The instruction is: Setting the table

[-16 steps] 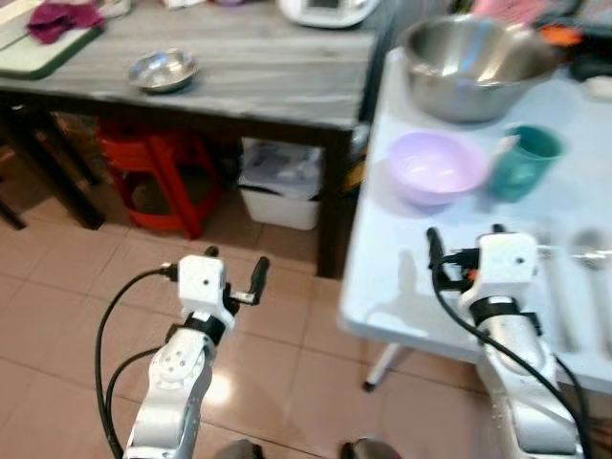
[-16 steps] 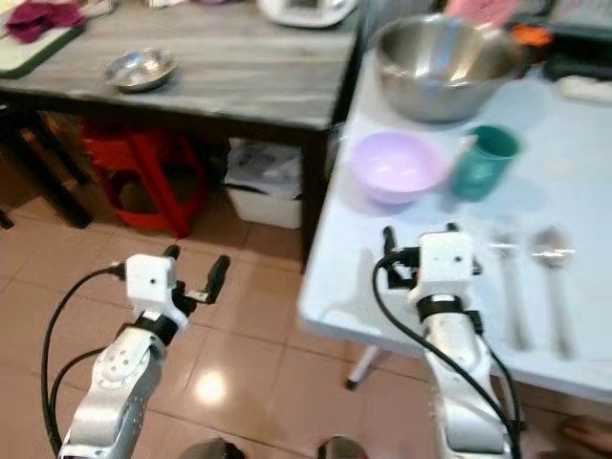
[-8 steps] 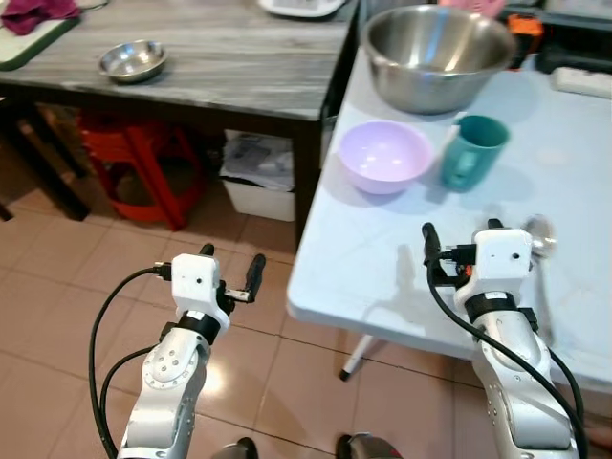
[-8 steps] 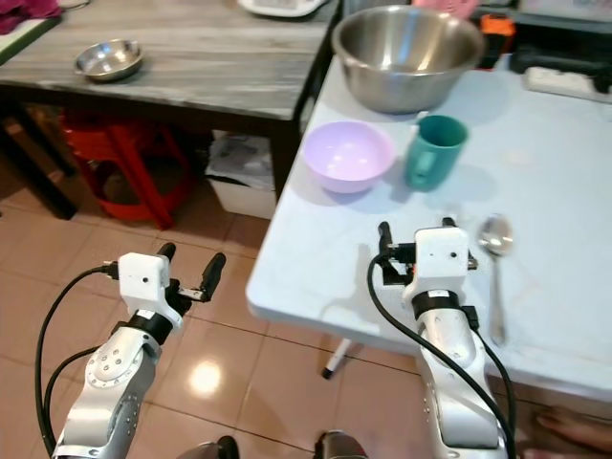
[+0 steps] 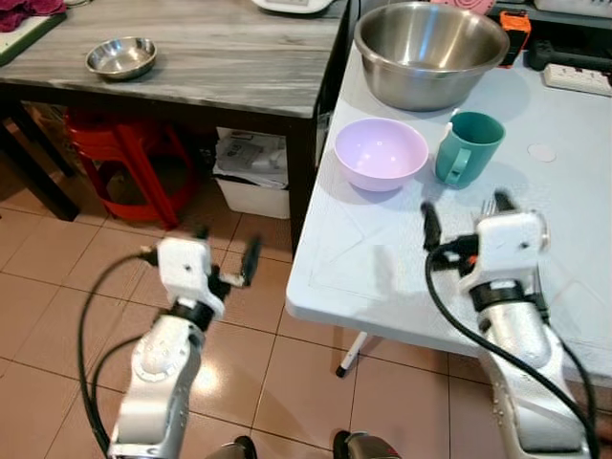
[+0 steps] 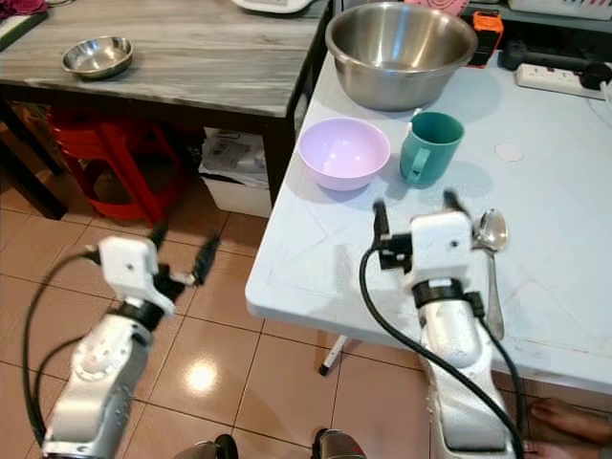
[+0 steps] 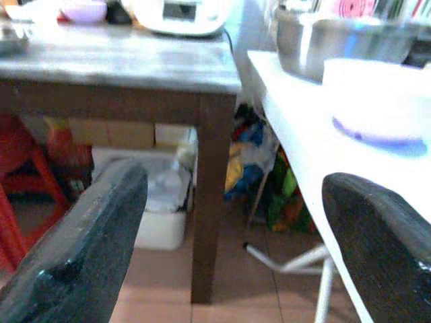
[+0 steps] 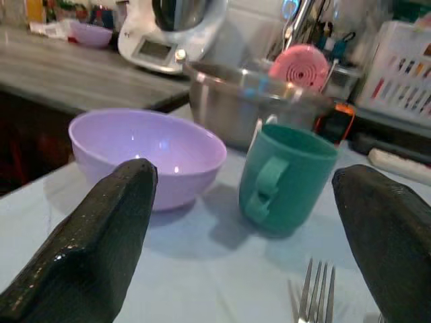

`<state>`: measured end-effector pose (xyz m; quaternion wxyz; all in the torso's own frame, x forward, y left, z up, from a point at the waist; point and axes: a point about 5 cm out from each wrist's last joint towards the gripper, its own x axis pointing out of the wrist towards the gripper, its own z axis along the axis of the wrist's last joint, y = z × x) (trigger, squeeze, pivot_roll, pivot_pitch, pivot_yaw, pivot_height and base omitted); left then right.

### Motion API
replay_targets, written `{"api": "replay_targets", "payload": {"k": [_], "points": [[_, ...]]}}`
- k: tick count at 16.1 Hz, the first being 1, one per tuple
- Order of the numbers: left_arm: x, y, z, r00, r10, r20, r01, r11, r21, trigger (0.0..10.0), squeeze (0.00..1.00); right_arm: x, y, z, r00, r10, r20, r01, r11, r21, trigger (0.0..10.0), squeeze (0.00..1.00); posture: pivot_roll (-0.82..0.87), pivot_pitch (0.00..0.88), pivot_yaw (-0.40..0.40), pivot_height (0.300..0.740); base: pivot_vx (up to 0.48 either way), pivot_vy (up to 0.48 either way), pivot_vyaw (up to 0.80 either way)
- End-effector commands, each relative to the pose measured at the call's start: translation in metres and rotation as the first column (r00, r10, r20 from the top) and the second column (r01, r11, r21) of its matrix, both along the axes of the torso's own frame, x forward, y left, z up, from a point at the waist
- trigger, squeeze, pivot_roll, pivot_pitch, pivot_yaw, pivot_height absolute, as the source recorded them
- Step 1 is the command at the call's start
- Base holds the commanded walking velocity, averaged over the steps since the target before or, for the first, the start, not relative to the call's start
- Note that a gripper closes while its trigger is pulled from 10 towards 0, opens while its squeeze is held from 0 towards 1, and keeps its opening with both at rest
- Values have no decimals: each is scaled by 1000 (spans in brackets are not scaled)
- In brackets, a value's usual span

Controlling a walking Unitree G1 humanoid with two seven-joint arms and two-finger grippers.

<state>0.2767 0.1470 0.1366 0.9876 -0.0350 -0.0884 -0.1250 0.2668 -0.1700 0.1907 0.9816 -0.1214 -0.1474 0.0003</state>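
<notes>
A lilac bowl (image 5: 381, 153) and a teal mug (image 5: 469, 146) stand side by side on the white table (image 5: 363, 258), in front of a big steel bowl (image 5: 430, 53). My right gripper (image 5: 466, 208) hovers open and empty over the table, just short of the mug. A spoon (image 6: 491, 251) lies right beside that gripper, and a fork (image 8: 315, 296) lies below it in the right wrist view. My left gripper (image 5: 227, 244) hangs open and empty over the floor, left of the table edge.
A dark wooden table (image 5: 220, 67) at the left holds a small steel bowl (image 5: 120, 57). Under it are a red stool (image 5: 134, 163) and a white bin (image 5: 253, 177). A power strip (image 5: 579, 78) lies at the far right. A person's foot (image 6: 564, 416) is near the table.
The view has shifted as I move to the right along the white table. My right gripper has moved to the right over the table, and the left arm has risen a little.
</notes>
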Motion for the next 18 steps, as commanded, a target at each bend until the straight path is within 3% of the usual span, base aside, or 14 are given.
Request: {"api": "replay_targets", "payload": {"k": [1,9,18], "points": [[-2,7,5,1000,13,10,-13,1000,4,10000,0,-4,-1,2,1000,0,0,0,1000,0,10000,0,-165,200,30,740,0,0,0],[-3,0,5,1000,-24,5,24,1000,-13,10000,0,-10,2,-8,999,7,-37,-7,1000,-9,10000,0,-168,199,35,740,239,0,-266],[-3,-4,2,999,-46,-18,45,998,-32,10000,0,-11,7,-12,998,38,-55,-40,999,-26,10000,0,-170,203,36,740,298,0,0]]}}
